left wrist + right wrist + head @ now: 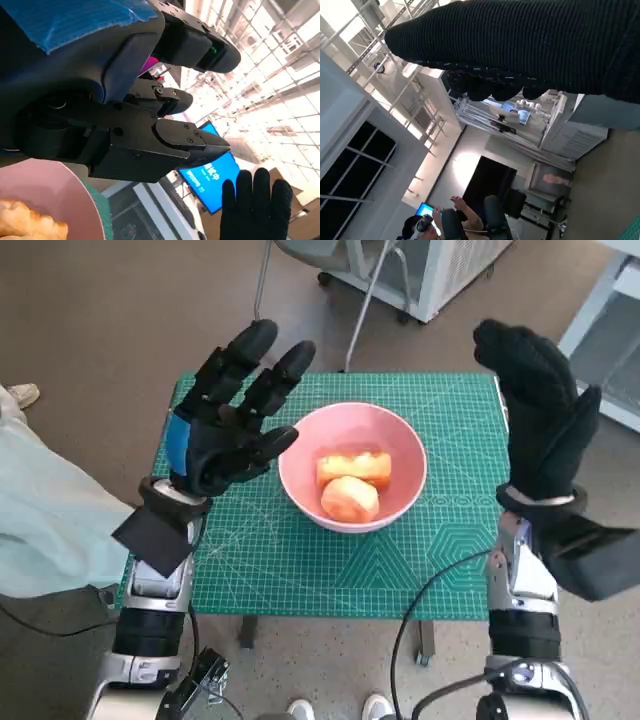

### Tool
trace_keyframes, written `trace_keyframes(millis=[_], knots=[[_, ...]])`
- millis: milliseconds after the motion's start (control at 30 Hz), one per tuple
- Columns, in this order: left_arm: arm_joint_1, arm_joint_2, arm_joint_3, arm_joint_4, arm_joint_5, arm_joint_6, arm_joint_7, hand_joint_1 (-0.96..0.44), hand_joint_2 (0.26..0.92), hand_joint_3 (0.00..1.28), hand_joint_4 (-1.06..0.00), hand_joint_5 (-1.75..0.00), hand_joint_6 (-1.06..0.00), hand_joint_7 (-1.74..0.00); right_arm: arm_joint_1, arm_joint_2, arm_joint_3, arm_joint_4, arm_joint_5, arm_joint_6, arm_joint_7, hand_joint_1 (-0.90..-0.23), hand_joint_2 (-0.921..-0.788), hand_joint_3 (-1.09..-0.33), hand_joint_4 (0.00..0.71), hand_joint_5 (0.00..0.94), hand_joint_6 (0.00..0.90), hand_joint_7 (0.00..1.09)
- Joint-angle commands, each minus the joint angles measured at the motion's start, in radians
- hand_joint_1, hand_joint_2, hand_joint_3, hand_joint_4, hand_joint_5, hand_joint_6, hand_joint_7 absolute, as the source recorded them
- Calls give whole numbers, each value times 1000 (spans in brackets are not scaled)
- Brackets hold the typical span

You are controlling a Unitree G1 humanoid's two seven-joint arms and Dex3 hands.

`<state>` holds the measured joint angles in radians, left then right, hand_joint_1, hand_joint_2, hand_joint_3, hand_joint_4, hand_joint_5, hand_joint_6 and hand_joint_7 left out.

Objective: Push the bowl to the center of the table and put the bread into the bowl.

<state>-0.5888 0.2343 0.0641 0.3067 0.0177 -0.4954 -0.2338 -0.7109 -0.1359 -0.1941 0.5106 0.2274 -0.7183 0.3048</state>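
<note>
A pink bowl (400, 455) stands near the middle of the green cutting mat (300, 560), with two pieces of bread (352, 483) lying inside it. In the left wrist view the bowl's rim (75, 200) and a bit of bread (30, 225) show at the lower corner. My left hand (228, 420) is raised above the mat just left of the bowl, fingers spread, holding nothing. My right hand (540, 415) is raised over the table's right edge, fingers straight and empty; its gloved fingers (257, 202) also appear in the left wrist view.
The small table (330, 605) carries only the mat and bowl. A pale cloth-covered shape (40, 520) lies at the left. A white cabinet on wheels (420, 270) stands behind. Shoes (335, 708) show by the front edge. A seated person (465, 220) appears in the right wrist view.
</note>
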Motion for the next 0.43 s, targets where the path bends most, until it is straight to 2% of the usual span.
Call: trace_keyframes(millis=[33, 433], knots=[[7, 4, 15, -14, -13, -27, 19, -93, 921, 226, -473, -33, -255, -530, 12, 3, 13, -16, -13, 28, -14, -576, -921, -726, 395, 5, 57, 764], [-11, 5, 23, 13, -1, -51, 50, -86, 921, 234, -482, -37, -240, -529, 17, 5, 32, -21, -16, 38, -21, -570, -921, -729, 389, 2, 49, 771]])
